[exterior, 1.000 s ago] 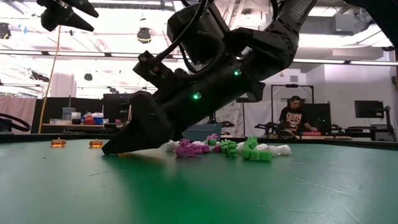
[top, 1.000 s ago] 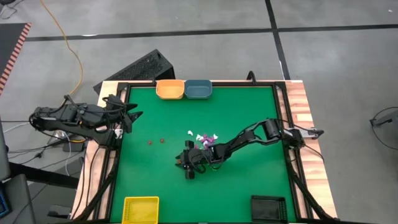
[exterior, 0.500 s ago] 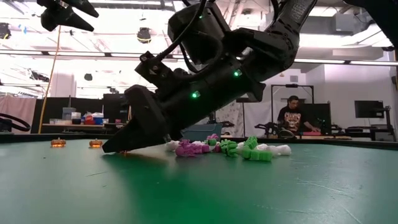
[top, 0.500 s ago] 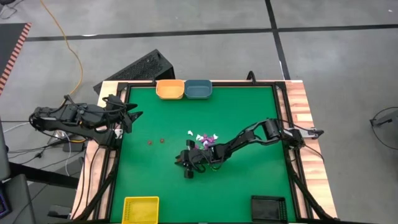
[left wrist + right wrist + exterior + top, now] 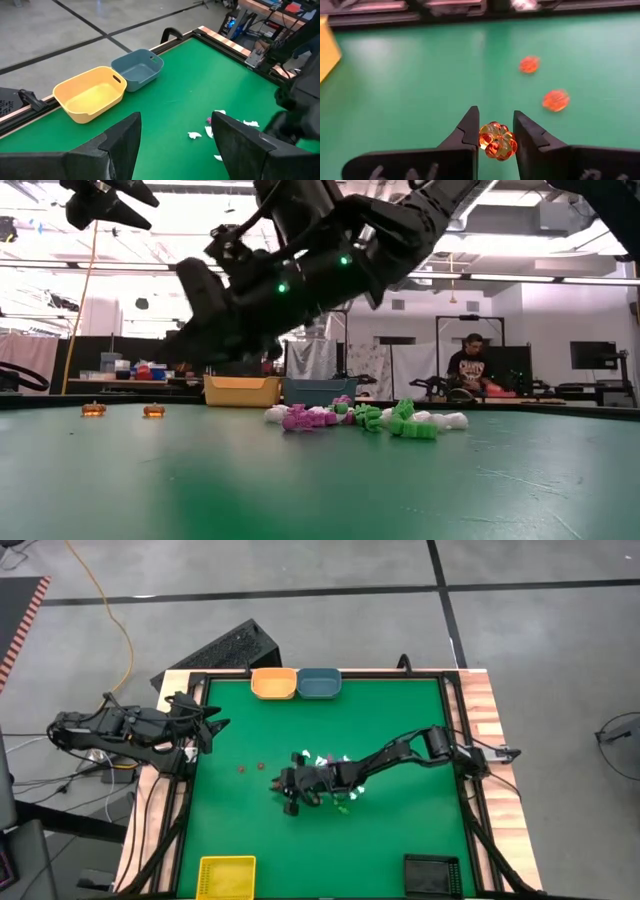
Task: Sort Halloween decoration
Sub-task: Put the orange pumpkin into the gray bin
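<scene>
Orange pumpkin trinket [image 5: 498, 140] pinched in right gripper [image 5: 496, 131], lifted above green table [image 5: 400, 830]

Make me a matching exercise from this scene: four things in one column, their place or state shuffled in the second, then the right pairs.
Things:
1. right claw
2. left claw
3. orange tray
4. yellow tray

Place or state:
A. at the table's near edge, left of the middle
B. open, held above the table's left edge
C. at the far edge, touching the blue tray
D. shut on an orange pumpkin trinket, lifted off the green mat

Pairs: 1-D, 2-B, 3-C, 4-A
</scene>
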### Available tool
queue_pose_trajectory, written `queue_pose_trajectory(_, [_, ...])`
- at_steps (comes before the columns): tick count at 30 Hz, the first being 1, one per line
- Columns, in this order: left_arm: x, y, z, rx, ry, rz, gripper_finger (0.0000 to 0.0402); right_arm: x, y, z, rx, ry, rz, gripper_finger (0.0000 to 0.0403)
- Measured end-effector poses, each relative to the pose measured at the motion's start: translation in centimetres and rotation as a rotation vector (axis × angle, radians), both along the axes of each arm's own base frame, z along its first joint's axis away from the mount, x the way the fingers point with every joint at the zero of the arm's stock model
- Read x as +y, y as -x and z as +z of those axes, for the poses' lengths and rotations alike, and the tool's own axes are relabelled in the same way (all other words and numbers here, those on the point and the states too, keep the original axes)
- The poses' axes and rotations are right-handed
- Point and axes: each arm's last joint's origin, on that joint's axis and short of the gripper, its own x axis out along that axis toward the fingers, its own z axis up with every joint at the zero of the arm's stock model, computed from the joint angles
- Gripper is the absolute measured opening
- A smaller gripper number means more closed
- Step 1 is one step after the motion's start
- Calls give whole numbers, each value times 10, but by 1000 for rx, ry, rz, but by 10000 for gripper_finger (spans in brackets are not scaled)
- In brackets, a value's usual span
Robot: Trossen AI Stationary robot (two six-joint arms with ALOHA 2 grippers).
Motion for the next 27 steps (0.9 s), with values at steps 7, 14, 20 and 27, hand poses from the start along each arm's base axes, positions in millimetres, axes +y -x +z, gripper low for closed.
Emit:
queue_pose_trajectory(7, [0, 0, 0, -4, 1, 0, 231, -49, 5, 42, -51, 83, -72, 76])
queue_pose_trajectory(14, [1, 0, 2, -26, -6, 25, 231, -116, 19, 76, -63, 140, -203, 76])
queue_pose_trajectory(20, [1, 0, 2, -26, -12, 38, 231, -180, 35, 84, -56, 144, -347, 76])
queue_pose_trajectory(27, [1, 0, 2, -25, -22, 55, 231, -234, 55, 79, -6, 118, -477, 76])
